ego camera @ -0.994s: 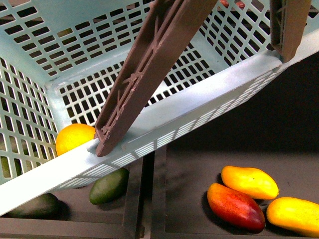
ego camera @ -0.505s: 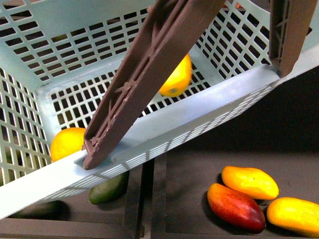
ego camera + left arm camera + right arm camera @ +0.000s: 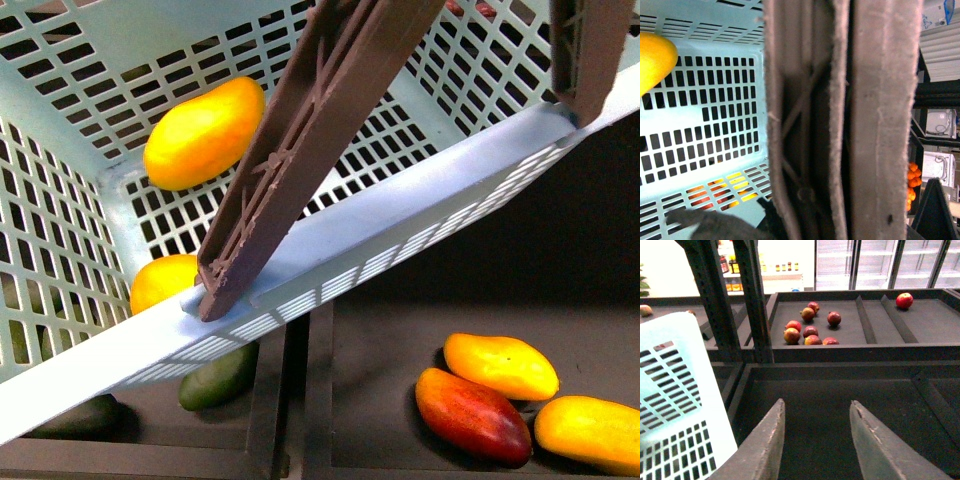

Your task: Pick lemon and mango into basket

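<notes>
Mango (image 3: 205, 132) is inside the basket (image 3: 420, 205), against the slotted mesh on the far-left side. Its long axis runs diagonally in the front view, low end to the left, high end to the right, toward the brown handle (image 3: 300, 150) that crosses just beside that tip. Lemon (image 3: 165, 282) is also in the basket, in the near-left corner, half hidden behind the rim and just beside the handle's hinge; its axis cannot be read. The basket is tilted, near rim rising to the right. Below the rim, the tray (image 3: 390, 330) holds three loose mangoes (image 3: 500, 365), one red-blushed; the compartment to its left holds two green fruits (image 3: 218, 375). My right gripper (image 3: 815, 440): jaws spread, nothing between them, over a dark shelf (image 3: 840, 385), basket corner beside. My left gripper: the handle fills the left wrist view at close range, jaws not made out, so I cannot tell the grip
</notes>
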